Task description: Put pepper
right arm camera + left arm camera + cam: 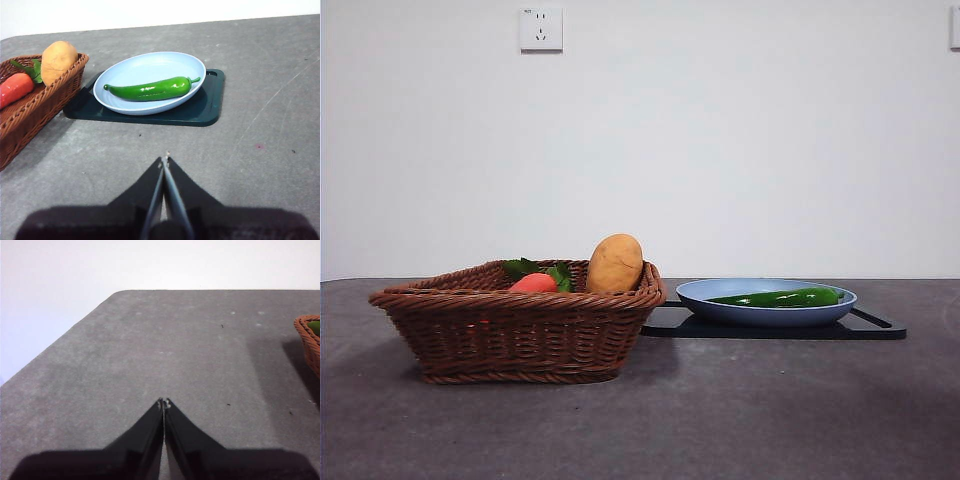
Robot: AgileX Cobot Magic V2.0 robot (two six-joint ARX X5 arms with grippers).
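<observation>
**Pepper lying in the blue plate, both grippers closed and clear of it**

The pepper (782,297) (150,89) lies flat on its side inside the light-blue oval plate (700,294) (125,70), its stem end pointing right in the front view. The plate sits on a dark tray (875,329) (207,107) on the grey table (770,410) (260,165).

Just left of the tray stands a brown wicker basket (510,330) (30,112) (307,337), its rim touching or almost touching the tray. Among the items in it are a tan potato (614,263) (57,60) and a red-orange vegetable (533,284) (15,87) with green leaves.

The right gripper (165,160) hovers over bare table near the tray, jaws pressed together. The left gripper (163,401), also pressed together, is over bare table left of the basket.
</observation>
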